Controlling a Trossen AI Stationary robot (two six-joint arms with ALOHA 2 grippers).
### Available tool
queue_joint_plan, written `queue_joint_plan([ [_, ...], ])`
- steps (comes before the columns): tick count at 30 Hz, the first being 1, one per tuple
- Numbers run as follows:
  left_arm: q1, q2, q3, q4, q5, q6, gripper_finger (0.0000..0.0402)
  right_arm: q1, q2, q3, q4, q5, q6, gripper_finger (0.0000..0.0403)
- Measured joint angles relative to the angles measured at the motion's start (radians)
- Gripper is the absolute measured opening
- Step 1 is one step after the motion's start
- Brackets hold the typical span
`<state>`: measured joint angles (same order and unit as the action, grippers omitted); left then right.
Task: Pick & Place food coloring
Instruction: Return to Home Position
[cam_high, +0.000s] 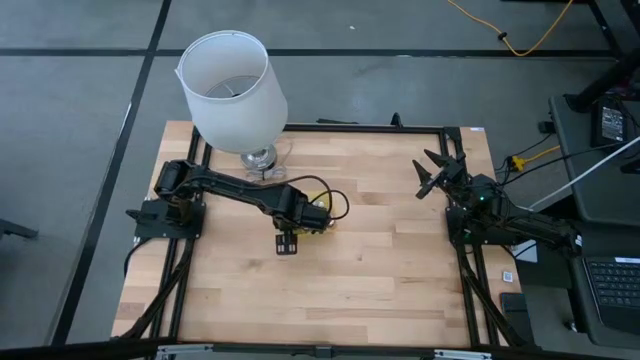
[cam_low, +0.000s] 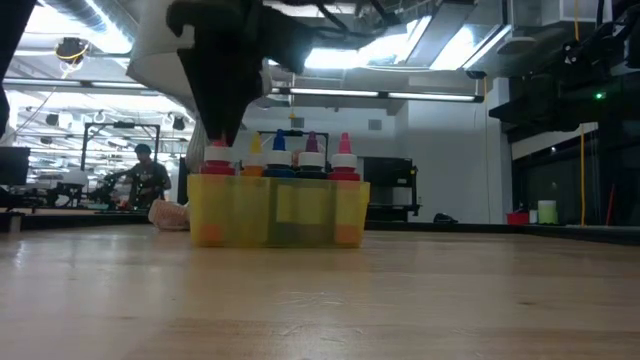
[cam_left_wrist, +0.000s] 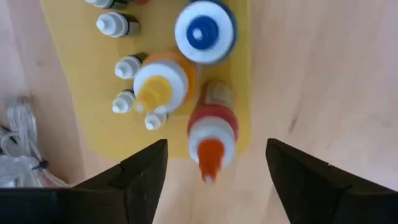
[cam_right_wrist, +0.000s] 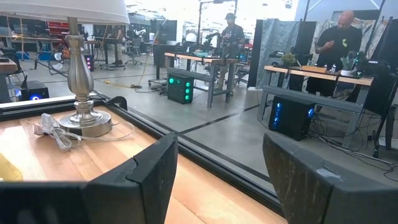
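Observation:
The food coloring bottles stand upright in a yellow tray (cam_left_wrist: 74, 74) near the table's middle (cam_high: 322, 222). In the left wrist view I look down on a blue-topped bottle (cam_left_wrist: 204, 32), a yellow-topped one (cam_left_wrist: 158, 84), a red-orange-topped one (cam_left_wrist: 211, 140) and several tiny white-topped ones (cam_left_wrist: 127, 65). The low view shows their coloured tops (cam_low: 280, 158) above the tray wall (cam_low: 280, 212). My left gripper (cam_left_wrist: 214, 180) (cam_high: 287, 243) is open and hovers over the tray's near end, its fingers standing apart on either side of the red-orange bottle. My right gripper (cam_high: 440, 170) (cam_right_wrist: 221, 180) waits open by the table's right edge.
A lamp with a big white shade (cam_high: 232, 85) stands on a silver base (cam_high: 258, 158) (cam_right_wrist: 84, 118) near the far edge, its cord (cam_right_wrist: 53, 134) lying beside it. Black rails (cam_high: 470, 270) frame the table. Bare wood lies near and right of the tray. People stand in the room beyond.

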<state>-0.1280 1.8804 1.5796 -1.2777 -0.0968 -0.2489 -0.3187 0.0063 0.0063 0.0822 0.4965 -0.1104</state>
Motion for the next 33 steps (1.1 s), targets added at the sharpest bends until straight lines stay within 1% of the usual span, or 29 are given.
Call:
queue_joint_plan([
  [4,0.0,-0.035,-0.002,0.003,0.029,0.001,0.0277,0.0,0.0,0.0,0.0,0.0,0.0,0.0236],
  [9,0.005,-0.091,-0.002,0.032,0.029,0.024,0.0287,0.0,0.0,0.0,0.0,0.0,0.0,0.0236],
  [12,0.017,-0.129,-0.032,0.077,0.028,0.043,0.029,0.0,0.0,0.0,0.0,0.0,0.0,0.0236],
  [19,0.021,-0.251,-0.177,0.193,0.041,0.053,0.029,0.0,0.0,0.0,0.0,0.0,0.0,0.0236],
  [28,0.021,-0.498,-0.418,0.31,0.05,0.029,0.029,0.0,0.0,0.0,0.0,0.0,0.0,0.0236],
  [33,0.021,-0.646,-0.557,0.396,0.047,0.108,0.029,0.0,0.0,0.0,0.0,0.0,0.0,0.0236],
])
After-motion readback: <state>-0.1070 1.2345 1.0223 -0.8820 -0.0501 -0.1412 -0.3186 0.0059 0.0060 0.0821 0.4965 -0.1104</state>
